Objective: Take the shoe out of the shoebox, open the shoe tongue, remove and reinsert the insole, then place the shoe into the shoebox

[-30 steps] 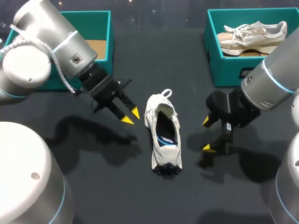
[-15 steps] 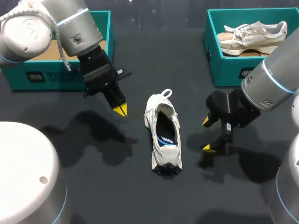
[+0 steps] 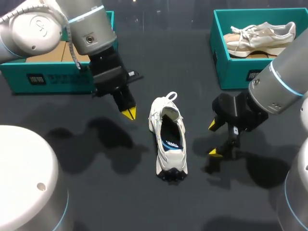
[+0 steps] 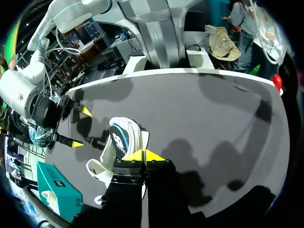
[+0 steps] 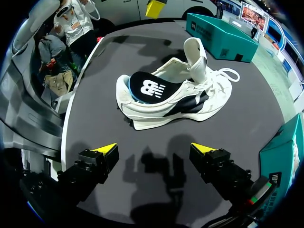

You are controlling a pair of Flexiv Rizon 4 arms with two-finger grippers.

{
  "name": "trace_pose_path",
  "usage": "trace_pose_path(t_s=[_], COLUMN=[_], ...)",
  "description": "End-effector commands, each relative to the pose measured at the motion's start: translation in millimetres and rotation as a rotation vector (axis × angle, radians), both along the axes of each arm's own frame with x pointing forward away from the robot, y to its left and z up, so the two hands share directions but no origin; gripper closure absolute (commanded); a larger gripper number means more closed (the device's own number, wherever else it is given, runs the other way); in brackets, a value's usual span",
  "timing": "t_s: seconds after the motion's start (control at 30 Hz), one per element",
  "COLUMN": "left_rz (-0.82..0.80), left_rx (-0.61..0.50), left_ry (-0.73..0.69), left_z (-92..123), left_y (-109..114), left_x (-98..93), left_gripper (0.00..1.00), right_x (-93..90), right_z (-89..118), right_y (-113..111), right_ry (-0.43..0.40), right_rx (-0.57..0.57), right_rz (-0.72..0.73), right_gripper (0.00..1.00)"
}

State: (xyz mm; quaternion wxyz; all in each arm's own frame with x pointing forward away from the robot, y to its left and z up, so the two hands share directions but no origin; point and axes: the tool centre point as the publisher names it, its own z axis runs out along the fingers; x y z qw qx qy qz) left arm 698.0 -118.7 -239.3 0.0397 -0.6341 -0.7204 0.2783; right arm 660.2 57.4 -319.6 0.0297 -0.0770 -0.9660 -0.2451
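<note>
The shoe [image 3: 167, 139] lies mid-frame on the counter [image 3: 144, 202], tongue [image 3: 170, 113] up, insole [image 3: 171, 134] inside. The left tool [image 3: 128, 113], upper left of it, is pinched closed on nothing; the right tool [image 3: 213, 138], at its right, gapes wide, empty. Pulling the insole seems next (the right tool is already open).

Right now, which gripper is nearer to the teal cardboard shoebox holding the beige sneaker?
The right. The right gripper hangs just before that teal shoebox; the left gripper is far off, past the white sneaker, by the other teal box.
</note>
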Motion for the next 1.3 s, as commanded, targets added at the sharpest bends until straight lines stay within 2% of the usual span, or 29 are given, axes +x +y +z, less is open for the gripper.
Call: trace_pose_path(t_s=[0.03, 0.33, 0.6, 0.97, 1.2, 1.3], left_rz=[0.002, -0.076, -0.053, -0.159, -0.159, -0.164], left_rx=[0.022, 0.076, 0.079, 0.1, 0.1, 0.109], left_ry=[-0.024, -0.062, -0.077, -0.077, -0.077, -0.081], left_z=[9, 4, 4, -21, -21, -31], left_y=[2, 5, 5, -39, -39, -48], left_x=[-10.7, -30.6, -31.0, -33.3, -33.3, -33.6], left_gripper=[1.0, 1.0, 1.0, 1.0, 1.0, 1.0], right_x=[-1.7, -1.7, -1.7, -1.7, -1.7, -1.7], right_z=[0, 0, 0, 0, 0, 0], right_y=[0, 0, 0, 0, 0, 0], right_ry=[-0.002, -0.002, -0.002, -0.002, -0.002, -0.002], right_rx=[-0.001, -0.001, -0.001, -0.001, -0.001, -0.001], right_rz=[-0.002, -0.002, -0.002, -0.002, -0.002, -0.002], right_gripper=[0.0, 0.0, 0.0, 0.0, 0.0, 0.0])
